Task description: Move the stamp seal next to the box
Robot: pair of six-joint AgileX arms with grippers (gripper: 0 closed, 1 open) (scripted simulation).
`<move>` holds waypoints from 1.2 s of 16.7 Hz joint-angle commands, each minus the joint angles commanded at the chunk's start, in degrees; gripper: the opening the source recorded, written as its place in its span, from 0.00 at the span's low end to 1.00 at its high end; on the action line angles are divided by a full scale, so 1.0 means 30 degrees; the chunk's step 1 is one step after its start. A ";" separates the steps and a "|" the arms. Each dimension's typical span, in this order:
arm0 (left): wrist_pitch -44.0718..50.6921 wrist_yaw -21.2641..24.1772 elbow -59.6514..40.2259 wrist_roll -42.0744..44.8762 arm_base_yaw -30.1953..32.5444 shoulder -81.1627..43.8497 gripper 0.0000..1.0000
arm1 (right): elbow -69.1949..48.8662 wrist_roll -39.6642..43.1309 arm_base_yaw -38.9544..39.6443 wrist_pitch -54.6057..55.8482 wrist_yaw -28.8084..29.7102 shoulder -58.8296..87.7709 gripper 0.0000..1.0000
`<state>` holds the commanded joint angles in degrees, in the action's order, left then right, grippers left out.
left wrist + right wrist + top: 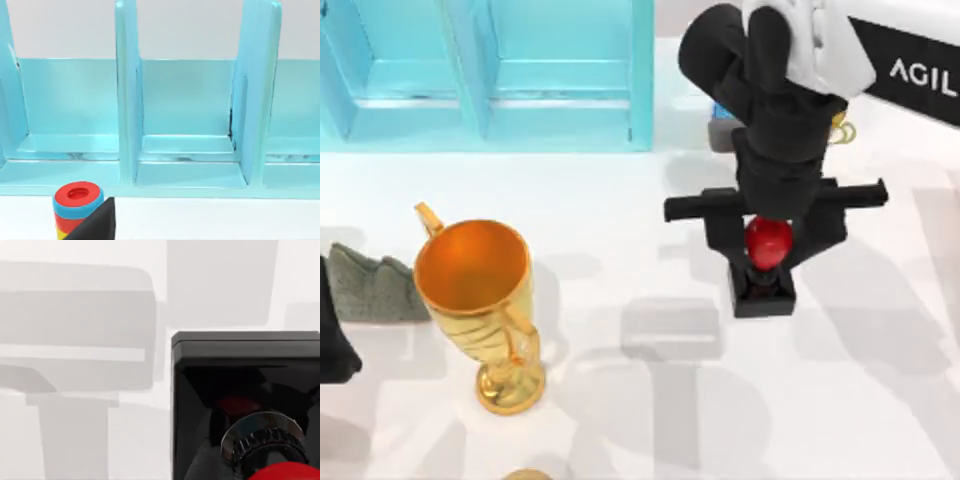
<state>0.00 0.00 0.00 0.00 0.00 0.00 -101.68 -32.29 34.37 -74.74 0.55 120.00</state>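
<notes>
1. The stamp seal (766,262) stands on the white surface (650,400), right of the big gold cup (480,300) and well apart from it. Its red knob is up and its black square base is below.
2. The right hand (768,250) is over the stamp seal, with its dark fingers at both sides of the red knob; I cannot tell if they press it.
3. The right wrist view gives the stamp seal (245,405) from close: a glossy black base, a ribbed metal collar and the edge of the red knob.
4. The blue shelf box (485,70) stands behind the gold cup.
5. The left wrist view faces the blue shelf box (190,125) and its open compartments, with a striped cylinder (77,207) in front.
6. A grey lump (375,285) lies just left of the gold cup.
</notes>
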 joint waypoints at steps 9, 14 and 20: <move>0.0000 0.0000 0.0000 0.0000 0.0000 0.0000 1.00 | -1.1907 0.7692 -0.8711 -0.7319 0.0078 0.3094 0.00; 0.0000 0.0000 0.0000 0.0000 0.0000 0.0000 1.00 | -1.3353 0.9195 -1.0285 -0.8134 -0.0109 0.4263 0.00; 0.0000 0.0000 0.0000 0.0000 0.0000 0.0000 1.00 | -1.1886 0.9169 -1.0221 -0.6885 -0.0094 0.3866 0.00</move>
<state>0.00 0.00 0.00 0.00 0.00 0.00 -137.34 -4.79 3.71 -95.39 0.27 131.60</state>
